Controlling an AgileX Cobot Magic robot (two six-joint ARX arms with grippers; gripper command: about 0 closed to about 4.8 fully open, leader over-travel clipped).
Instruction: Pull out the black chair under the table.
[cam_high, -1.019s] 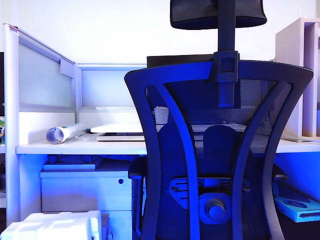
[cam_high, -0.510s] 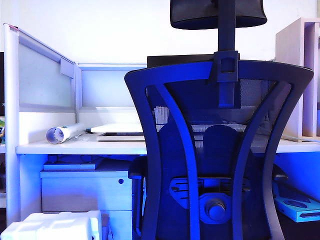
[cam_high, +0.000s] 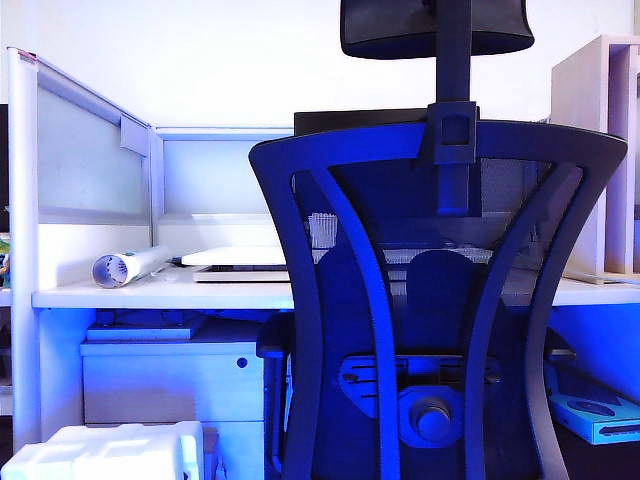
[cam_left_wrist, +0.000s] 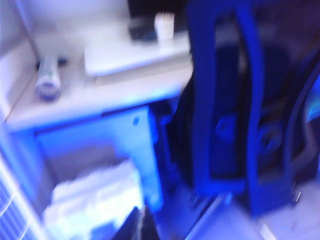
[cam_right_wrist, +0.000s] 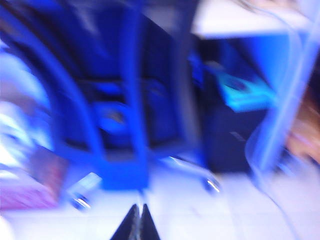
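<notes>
A rolled white paper tube (cam_high: 125, 267) lies at the left, near a flat white laptop (cam_high: 235, 258) resting on a pale board. Lower down stands a white drawer cabinet (cam_high: 165, 385), with white foam packing (cam_high: 105, 452) nearest.

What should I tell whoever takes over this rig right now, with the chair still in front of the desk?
Left gripper: fingertips together at the edge of its blurred wrist view, looks shut, holds nothing, clear of the chair.
Right gripper: shut, empty, low over the floor, short of the chair base.
Black chair: upright against the table, its back facing the exterior camera, neither gripper touching it.
Beside it under the table: drawer cabinet. A rolled tube lies on the table.
Done: nothing visible on the chair.
Left: reach the chair back, grip it, pull it away from the table.
</notes>
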